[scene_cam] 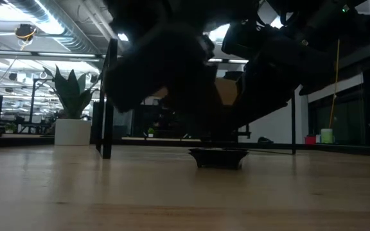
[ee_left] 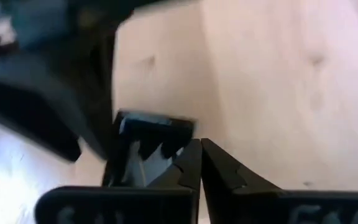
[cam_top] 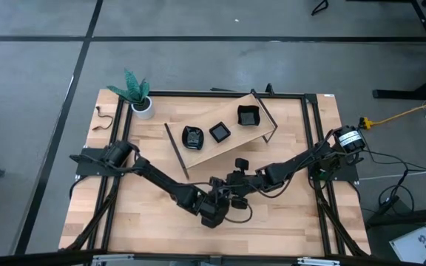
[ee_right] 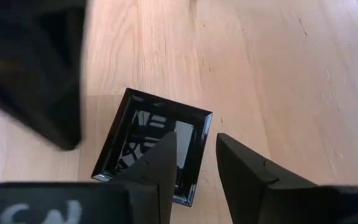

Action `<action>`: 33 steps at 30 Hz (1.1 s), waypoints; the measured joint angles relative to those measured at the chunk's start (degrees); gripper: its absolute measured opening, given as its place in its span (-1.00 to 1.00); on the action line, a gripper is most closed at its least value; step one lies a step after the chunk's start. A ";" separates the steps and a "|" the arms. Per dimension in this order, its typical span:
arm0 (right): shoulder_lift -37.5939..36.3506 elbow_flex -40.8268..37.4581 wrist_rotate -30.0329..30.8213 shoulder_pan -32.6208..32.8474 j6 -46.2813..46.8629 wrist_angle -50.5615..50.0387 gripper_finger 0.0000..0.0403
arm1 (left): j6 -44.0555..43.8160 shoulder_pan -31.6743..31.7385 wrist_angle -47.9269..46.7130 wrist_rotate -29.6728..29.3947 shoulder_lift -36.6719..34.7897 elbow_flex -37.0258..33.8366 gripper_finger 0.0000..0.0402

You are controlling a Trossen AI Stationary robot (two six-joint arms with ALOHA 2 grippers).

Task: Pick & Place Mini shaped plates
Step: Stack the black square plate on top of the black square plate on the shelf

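Note:
A square glossy black mini plate [ee_right: 143, 138] lies flat on the table [scene_cam: 219, 158], under both grippers near the table's middle; in the high view the arms hide it. My right gripper [ee_right: 196, 155] is open above it, one finger over the plate's hollow and the other outside its rim. My left gripper [ee_left: 201, 163] is shut, right beside the same plate [ee_left: 143, 144]. Three more black mini plates [cam_top: 193, 137], [cam_top: 220, 132], [cam_top: 248, 116] rest on a wooden tray [cam_top: 213, 154] farther back. My right gripper comes from above with its fingers [ee_right: 160, 163] on either side of the plate's rim [ee_right: 199, 144]; I cannot tell whether they touch it. My left gripper's shut fingers [ee_left: 188, 167] stand at the plate's corner [ee_left: 178, 138]; whether they touch it cannot be told.
The wooden tray with its black frame [cam_top: 268, 111] stands slanted across the table's far middle. A white pot with a green plant [cam_top: 143, 108] sits at the far left corner. Bare wood stretches along the near edge [cam_top: 161, 233] and to the right [cam_top: 287, 207].

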 joint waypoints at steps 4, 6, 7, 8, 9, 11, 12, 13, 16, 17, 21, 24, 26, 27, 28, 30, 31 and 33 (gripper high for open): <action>0.00 0.00 -0.01 -0.06 0.13 0.02 -0.44 | -2.95 1.78 -2.42 1.24 0.27 -0.02 -0.99; 0.00 0.00 0.02 -0.09 0.13 -0.04 -0.44 | -3.82 2.33 -3.62 1.56 0.48 -0.06 -0.99; 0.00 0.00 0.02 -0.09 0.13 -0.02 -0.44 | -3.92 2.45 -3.69 1.89 0.54 -0.07 -0.99; 0.00 0.00 0.00 -0.09 0.13 0.02 -0.44 | -3.99 2.54 -3.40 2.27 0.59 -0.05 -0.99; 0.00 0.00 -0.02 -0.09 0.13 0.02 -0.44 | -4.00 2.61 -3.42 2.51 0.63 -0.04 -0.99; 0.00 0.00 0.00 -0.13 0.15 0.00 -0.44 | -4.16 2.74 -3.63 3.25 0.75 -0.04 -0.99; 0.00 0.00 0.01 -0.15 0.15 0.00 -0.44 | -4.18 2.77 -3.62 3.74 0.76 -0.04 -0.99; 0.00 0.00 0.00 -0.15 0.19 0.02 -0.44 | -4.19 2.76 -3.58 4.13 0.76 -0.04 -0.99; 0.00 0.00 -0.03 -0.19 1.28 -0.29 -0.44 | -4.19 2.75 -3.58 4.64 0.76 -0.04 -0.99; 0.00 0.00 -0.06 -0.38 1.73 -0.56 -0.44 | -4.19 2.77 -3.57 4.77 0.76 -0.04 -0.99; 0.00 0.00 -1.79 -1.28 3.80 -1.75 -0.44 | -4.19 2.77 -3.45 5.04 0.76 -0.04 -0.99; 0.00 0.00 -4.45 -1.85 4.55 -1.70 -0.44 | -4.21 2.79 -3.39 5.02 0.76 -0.04 -0.99; 0.00 0.00 -4.79 -2.01 4.67 -1.70 -0.44 | -4.19 2.79 -3.39 5.02 0.76 -0.04 -0.99; 0.00 0.00 -4.79 -2.03 4.80 -1.70 -0.44 | -4.19 2.79 -3.39 5.02 0.76 -0.04 -0.99; 0.00 0.00 -4.79 -2.03 4.94 -1.70 -0.44 | -4.19 2.79 -3.37 5.02 0.76 -0.04 -0.99; 0.00 0.00 -5.18 -2.05 4.96 -1.70 -0.44 | -4.19 2.79 -3.37 4.87 0.76 -0.04 -0.99; 0.00 0.00 -5.22 -2.05 4.96 -1.70 -0.44 | -4.19 2.78 -3.37 4.49 0.76 -0.04 -0.99; 0.00 0.00 -5.26 -2.05 4.97 -1.70 -0.44 | -4.19 2.77 -3.37 3.65 0.76 -0.04 -0.99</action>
